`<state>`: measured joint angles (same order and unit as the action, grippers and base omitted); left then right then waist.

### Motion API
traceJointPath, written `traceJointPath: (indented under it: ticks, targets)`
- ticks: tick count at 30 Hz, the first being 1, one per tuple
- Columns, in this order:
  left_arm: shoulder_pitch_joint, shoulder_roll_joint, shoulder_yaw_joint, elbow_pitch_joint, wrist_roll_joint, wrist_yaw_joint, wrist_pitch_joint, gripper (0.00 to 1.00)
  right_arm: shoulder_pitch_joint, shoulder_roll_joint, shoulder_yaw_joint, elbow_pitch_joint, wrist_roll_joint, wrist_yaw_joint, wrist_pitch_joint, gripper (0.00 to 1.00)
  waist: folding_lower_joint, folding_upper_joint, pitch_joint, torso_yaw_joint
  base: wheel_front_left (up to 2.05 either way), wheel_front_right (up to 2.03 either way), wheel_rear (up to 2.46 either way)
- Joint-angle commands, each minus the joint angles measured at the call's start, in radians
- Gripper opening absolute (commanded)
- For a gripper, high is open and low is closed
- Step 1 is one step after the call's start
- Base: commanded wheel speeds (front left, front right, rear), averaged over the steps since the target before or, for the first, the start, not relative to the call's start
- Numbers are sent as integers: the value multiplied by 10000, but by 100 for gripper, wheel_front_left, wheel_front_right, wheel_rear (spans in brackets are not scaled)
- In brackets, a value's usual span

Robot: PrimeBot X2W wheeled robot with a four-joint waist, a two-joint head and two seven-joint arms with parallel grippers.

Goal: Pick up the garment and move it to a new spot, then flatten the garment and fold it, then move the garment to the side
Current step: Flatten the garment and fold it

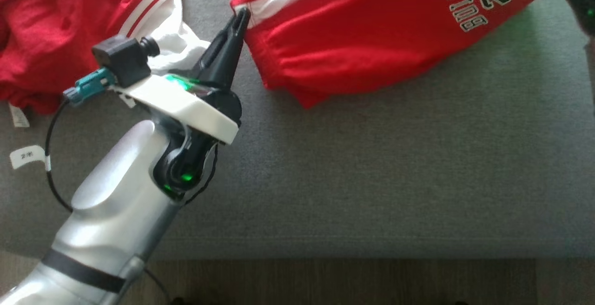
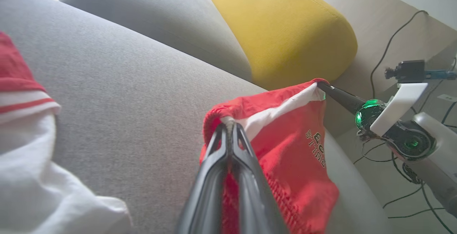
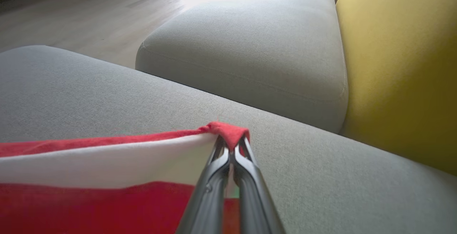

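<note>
The garment (image 1: 372, 30) is a pair of red shorts with a white side stripe and "BULLS 23" printed on one leg. It is stretched between the two hands over the far part of the grey sofa cushion (image 1: 372, 179). The left hand (image 1: 241, 18) is pressed together on the garment's left corner, right at the white stripe. The right hand (image 3: 231, 145) is clamped on the opposite corner, far to the right.

The held edge is the long axis. It runs left to right between the hands and slants a little away toward the right, with the cloth falling from it toward the near side. The fabric sags in soft folds, and I cannot tell whether its lower edge touches the cushion.

I judge the coming move to be a release, with both hands opening to let go of that edge. A second red garment (image 1: 46, 30) lies bunched just left of the left hand, and a yellow cushion (image 2: 285, 30) stands at the far side.
</note>
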<state>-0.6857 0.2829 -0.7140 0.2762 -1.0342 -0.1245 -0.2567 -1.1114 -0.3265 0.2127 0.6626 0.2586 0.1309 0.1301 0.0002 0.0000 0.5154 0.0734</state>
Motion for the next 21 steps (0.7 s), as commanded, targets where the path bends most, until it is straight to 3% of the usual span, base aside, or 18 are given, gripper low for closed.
traceJointPath:
  ticks: [1,18,19,20,21]
  targets:
    - [-324,95,486,-158,158,-61,-51,0,-322,-43,91,-110,-91,-2,-195,0,-2,0,125,119,0,0,0]
    - [-487,-907,1210,1208,1834,-61,-51,0,-1549,286,1287,2964,32,-2,-2761,0,-2,0,115,247,0,0,0]
    - [-495,-962,1201,1307,1866,-61,-51,0,-1624,316,1348,3131,46,-2,-2837,8,-2,0,116,251,0,0,0]
    - [-503,-1013,1172,1406,1870,-61,-51,0,-1693,342,1415,3299,52,-2,-2895,39,-2,0,113,257,0,0,0]
    - [-510,-1056,1122,1513,1843,-61,-51,13,-1760,364,1470,3448,54,-2,-2984,96,-2,0,103,263,0,0,0]
